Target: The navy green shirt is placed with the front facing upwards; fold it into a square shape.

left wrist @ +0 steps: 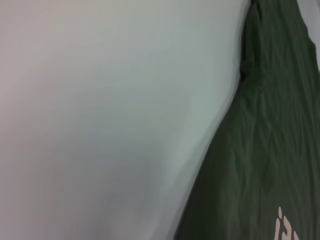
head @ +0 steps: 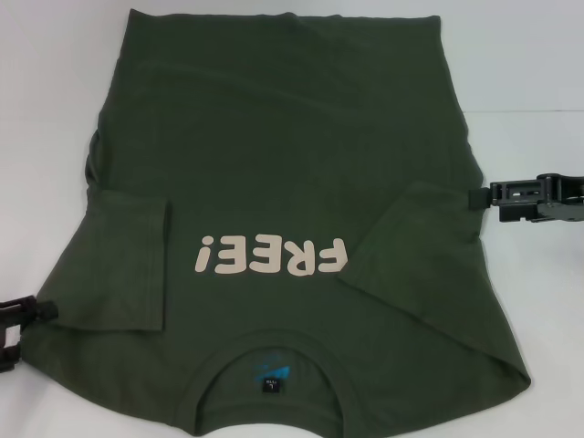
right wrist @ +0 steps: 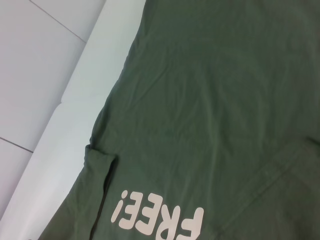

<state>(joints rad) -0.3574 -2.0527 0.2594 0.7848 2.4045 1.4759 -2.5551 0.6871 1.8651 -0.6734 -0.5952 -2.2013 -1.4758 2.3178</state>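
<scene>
The navy green shirt [head: 283, 155] lies flat and front up on the white table [head: 529, 82], its collar and blue label [head: 272, 376] nearest me and its hem far away. Cream "FREE!" lettering [head: 271, 255] reads upside down across the chest. Both sleeves are folded inward onto the body, one on the left [head: 128, 265] and one on the right [head: 429, 265]. My left gripper [head: 36, 315] sits at the lower left, beside the shirt's edge. My right gripper [head: 474, 198] hovers at the shirt's right edge. The shirt [left wrist: 270, 150] also fills part of the left wrist view, and the shirt [right wrist: 215, 100] fills most of the right wrist view.
Bare white table [left wrist: 100, 125] surrounds the shirt on both sides. In the right wrist view the table edge [right wrist: 75, 115] shows, with tiled floor [right wrist: 30, 75] beyond it.
</scene>
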